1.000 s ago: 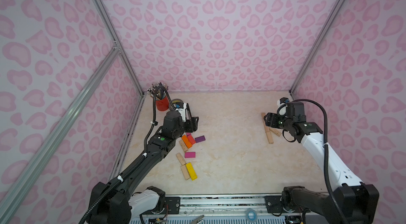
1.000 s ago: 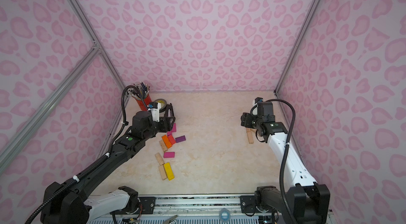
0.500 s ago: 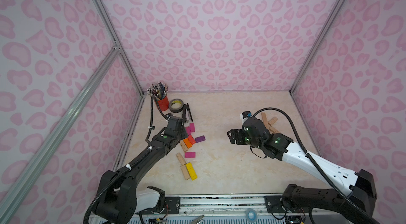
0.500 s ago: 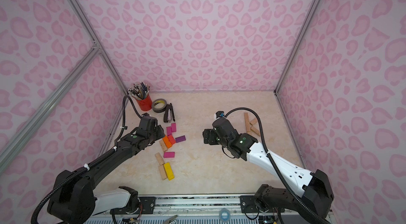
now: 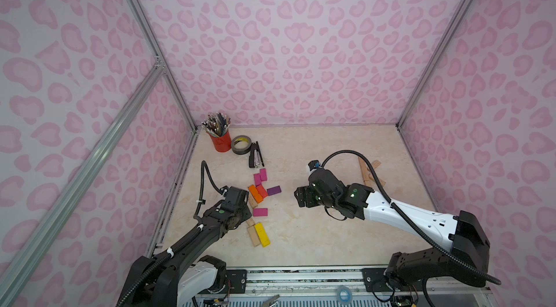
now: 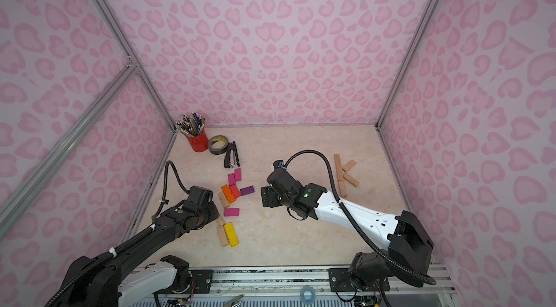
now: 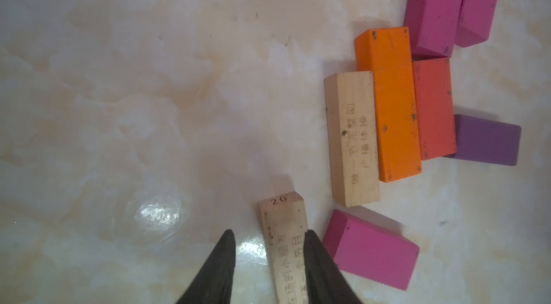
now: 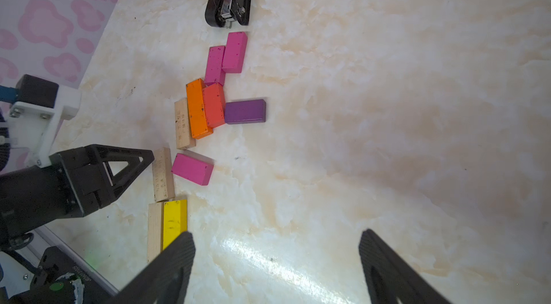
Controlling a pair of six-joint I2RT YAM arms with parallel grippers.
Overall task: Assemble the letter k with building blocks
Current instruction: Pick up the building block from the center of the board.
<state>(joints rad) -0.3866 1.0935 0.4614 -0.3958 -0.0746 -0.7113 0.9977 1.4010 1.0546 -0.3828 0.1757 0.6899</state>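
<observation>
Apparently formed, the wooden k (image 6: pixel 339 170) lies complete; left gripper (image 7: pixel 269 232) loosely straddles a plain block (image 7: pixel 281 213), right gripper (image 8: pixel 277 233) gapes empty.

Light: bright, even and diffuse in both top views.
Glare: white sheen on the surface (image 7: pixel 158 213) near the magenta block (image 7: pixel 369 252), in both wrist views.
Shadows: soft, short, just beside the magenta block.
Distortion: wide-angle stretch toward the corners of both top views.
Focus: left wrist view slightly soft.
</observation>
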